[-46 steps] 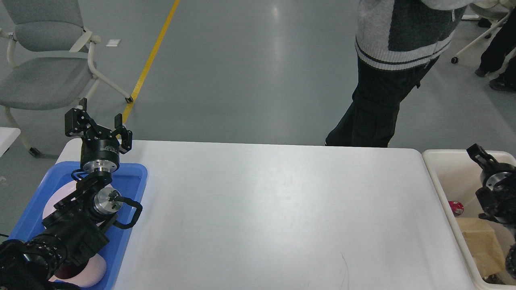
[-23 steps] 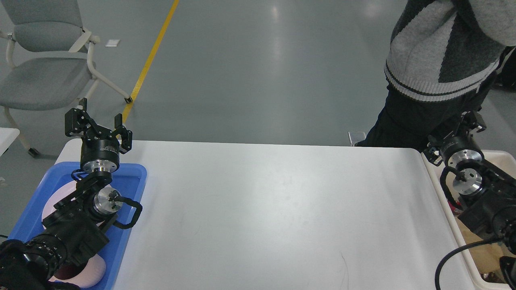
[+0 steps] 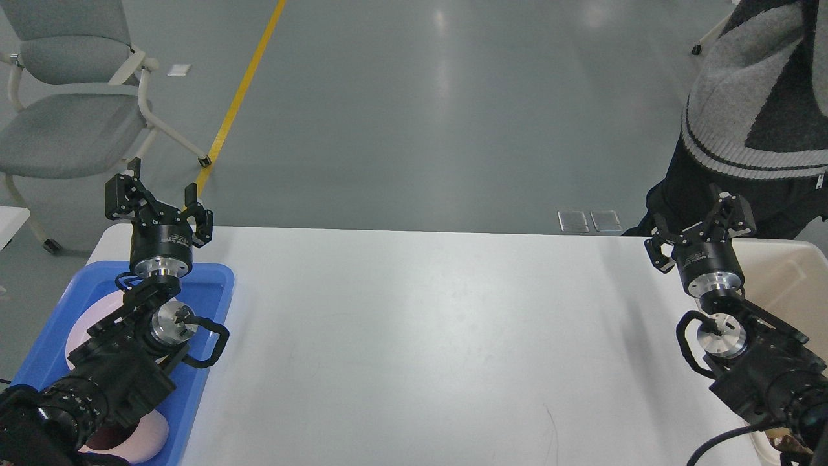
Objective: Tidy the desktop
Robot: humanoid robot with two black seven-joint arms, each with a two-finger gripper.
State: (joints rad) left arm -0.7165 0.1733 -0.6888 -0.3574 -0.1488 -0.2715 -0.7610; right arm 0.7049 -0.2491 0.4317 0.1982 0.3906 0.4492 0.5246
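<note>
While both claws hang raised with nothing between their fingers, the main risk I see is a person in a grey striped sweater standing just beyond the right claw, at the far right corner of the bench. Any swing of that arm outward or upward could strike them, so I judge the next move on that side needs care. The right claw's fingers are spread wide and hold nothing. The left claw is likewise spread wide and empty, poised above the far end of a blue tray. Below and behind that claw, inside the tray, lie pale pink round dishes, partly hidden by the arm; a careless descent could knock or crack them, or shove the tray off the bench edge it sits beside.

Between the two claws the desktop stretches white and smooth, with only faint scuffs and a thin dark hairline mark toward the near side. I see no loose item on it, so the tidying looks close to finished. Beside the right claw, on its outer side, a cream bin abuts the bench; its contents are mostly hidden by the arm.

Beyond the claws lies a glossy grey floor with a yellow line, a grey chair past the left claw, and two metal floor plates.
</note>
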